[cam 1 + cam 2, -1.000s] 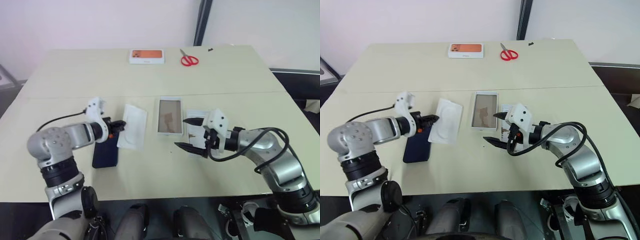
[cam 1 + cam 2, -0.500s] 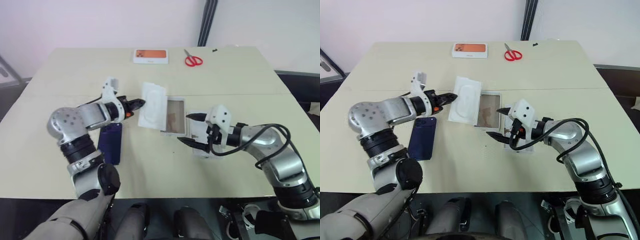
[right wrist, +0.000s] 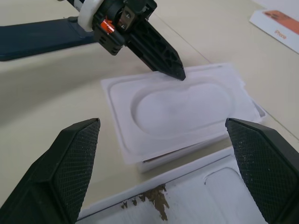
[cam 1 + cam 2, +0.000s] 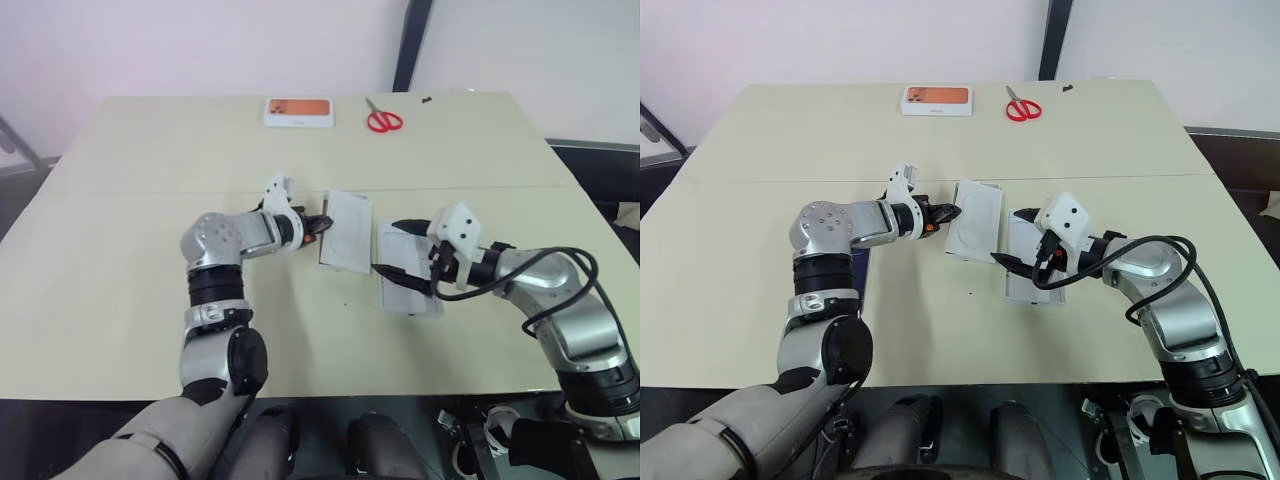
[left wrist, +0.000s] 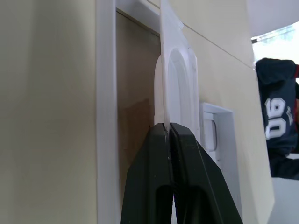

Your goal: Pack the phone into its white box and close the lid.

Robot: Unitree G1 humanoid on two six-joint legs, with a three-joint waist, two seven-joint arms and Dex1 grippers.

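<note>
The left gripper [image 4: 318,225], clamped tight on the near edge of a thin white moulded insert [image 4: 347,232], has swung that insert over from beside the phone and now holds it at the frame's centre, tilted slightly and hovering right over the white box [image 5: 105,93]. In the left wrist view the box's brown floor shows just past the insert's edge. That matters: the insert is going in, or being parked there, while the phone [image 3: 37,39] lies flat on the table [image 4: 150,200] left of centre, mostly hidden behind the left arm, so the packing itself is not yet begun. The right gripper [image 4: 395,248] has hardly stirred; its fingers are spread wide, holding nothing, poised over a white piece lying flat just right of the box, which I take to be the lid [image 4: 412,295], inside up. Space is tight in the middle, where the box, the lid and both grippers crowd together, and the two sets of fingertips are near enough to clash if either reaches across. Elsewhere the table is roomy. The scissors [image 4: 380,120] and the orange-printed box [image 4: 297,110] sit well apart at the upper edge, and nothing lies near the lower rim.
</note>
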